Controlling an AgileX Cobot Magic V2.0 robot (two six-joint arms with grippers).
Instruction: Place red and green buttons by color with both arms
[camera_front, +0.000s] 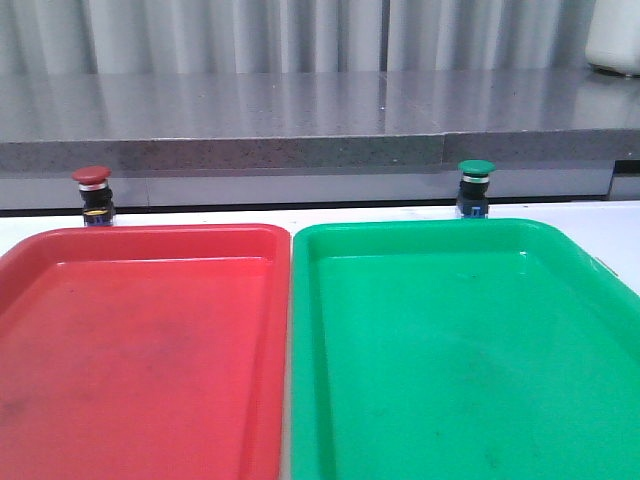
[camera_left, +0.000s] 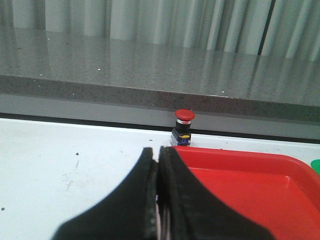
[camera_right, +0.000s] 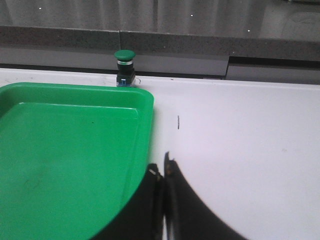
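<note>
- Two plastic trays fill the near part of the front view, side by side on the white desk: the red tray on the left and the green tray on the right, their long rims nearly touching along a narrow gap.
- Both trays show only bare, slightly scuffed floors.
- Beyond the far rim of the red tray stands the red button, upright on the desk, dark red cap on top, black body below, its base partly hidden by the tray rim.
- Beyond the far rim of the green tray, toward its right half, stands the green button, also upright, with a silver collar under its cap.
- Each button sits outside its tray, just behind the rim, in front of a grey stone-like ledge with pale curtains behind.
- From the left wrist view, the left gripper hangs over the desk at the red tray's near corner, its jaws pressed together with nothing between them; the red button is well ahead of it.
- From the right wrist view, the right gripper sits over the green tray's edge, its jaws closed to a thin slit and empty; the green button is far ahead, past the opposite rim.
</note>
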